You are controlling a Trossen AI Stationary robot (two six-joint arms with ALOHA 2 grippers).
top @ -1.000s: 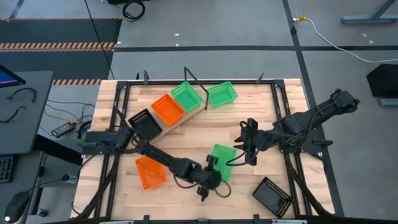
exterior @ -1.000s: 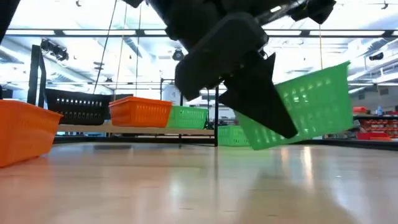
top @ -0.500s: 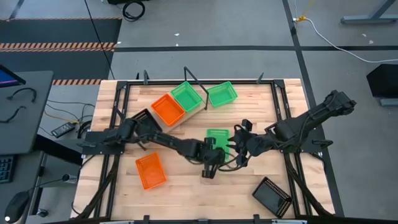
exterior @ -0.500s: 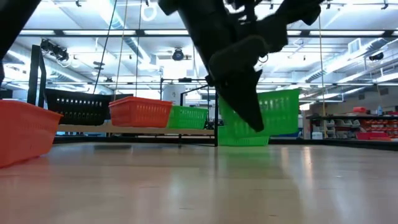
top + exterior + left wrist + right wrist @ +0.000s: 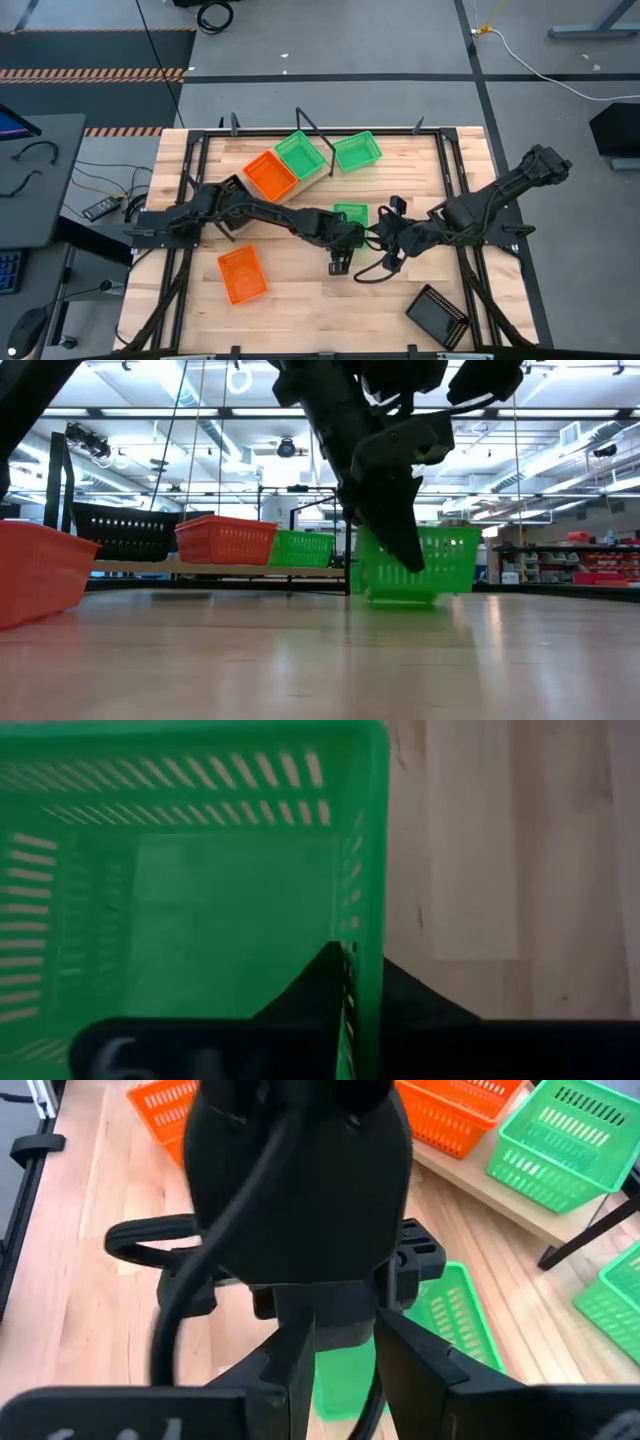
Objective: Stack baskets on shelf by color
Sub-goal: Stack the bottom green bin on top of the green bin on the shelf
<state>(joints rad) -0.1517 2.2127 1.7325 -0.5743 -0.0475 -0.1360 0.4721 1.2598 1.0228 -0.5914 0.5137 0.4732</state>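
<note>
**A:** Where do we find the left arm?

**B:** We see it stretched low from the table's left edge across to the middle, bent at the elbow near the light wood shelf with black rails (image 5: pixel 262 205). Its left gripper (image 5: pixel 357 965) points down at the bright green plastic mesh basket (image 5: pixel 350 214). The fingers (image 5: pixel 310 988) straddle one perforated side wall, one inside and one outside, drawn narrow and pinching it.

**A:** And where is that basket?

**B:** Mid-table, upright, well apart from the shelf. From the low view we cannot tell whether its base touches the wooden tabletop (image 5: pixel 300 300) or hangs just above it.

**A:** What about the right arm?

**B:** We see it reaching in from the right, folded, with its gripper held high. The right gripper (image 5: pixel 345 1355) is well above the same basket's height, facing the left wrist. Its fingers stand partly apart and we see nothing between them.

**A:** And the other baskets?

**B:** On the shelf we count an orange basket (image 5: pixel 270 175), a green basket (image 5: pixel 300 155) and a black basket (image 5: pixel 125 530). Another green one (image 5: pixel 357 150) sits just beside the shelf. A second orange basket (image 5: pixel 242 275) lies near the front left, and a second black basket (image 5: pixel 438 315) near the front right.
</note>
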